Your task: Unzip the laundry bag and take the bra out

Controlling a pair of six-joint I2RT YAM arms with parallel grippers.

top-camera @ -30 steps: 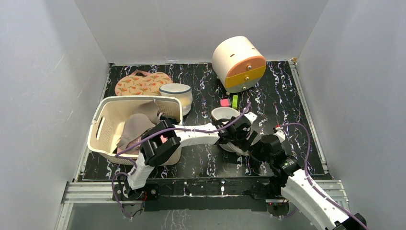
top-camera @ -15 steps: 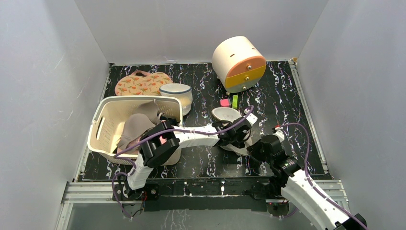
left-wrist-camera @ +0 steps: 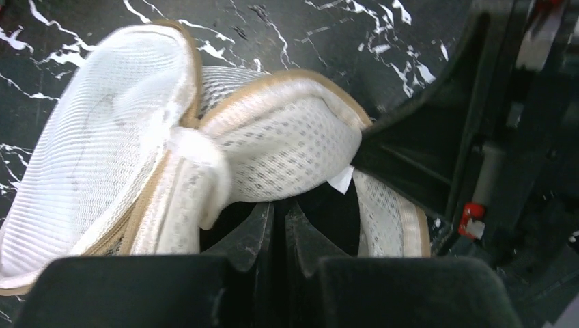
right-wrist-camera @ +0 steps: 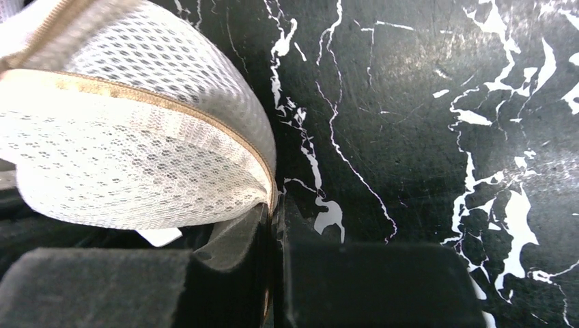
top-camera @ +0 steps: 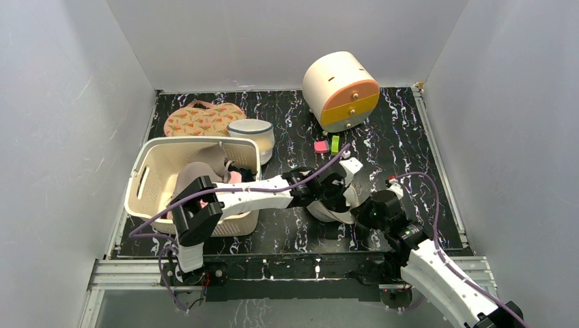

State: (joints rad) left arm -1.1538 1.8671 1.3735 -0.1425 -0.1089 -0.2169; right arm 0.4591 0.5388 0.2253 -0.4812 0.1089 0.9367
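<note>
Laundry bag (left-wrist-camera: 287, 150) at the near edge of the desk, right of centre, lying between the two arms. It has been opened round part of its zip, and its tan-trimmed rim (right-wrist-camera: 205, 123) has buckled into loose folds. The left tool (left-wrist-camera: 280, 212) has its fingers drawn together just at the mouth of the bag. Whether they pinch mesh, the zip pull or nothing cannot be told. The right tool (right-wrist-camera: 275, 205) is clamped on the tan rim at the side of the bag nearer the right edge of the desk. A dark interior (left-wrist-camera: 334, 212) shows through the gap, though the pictures do not settle whether this is the bra. The bag is judged light, soft and collapsible: the mesh will give and slide rather than resist, so one hold is needed to anchor it while the other works. The stitched rim, being the firmest part, offers the best purchase. The open mesh may snag on a fingertip.
</note>
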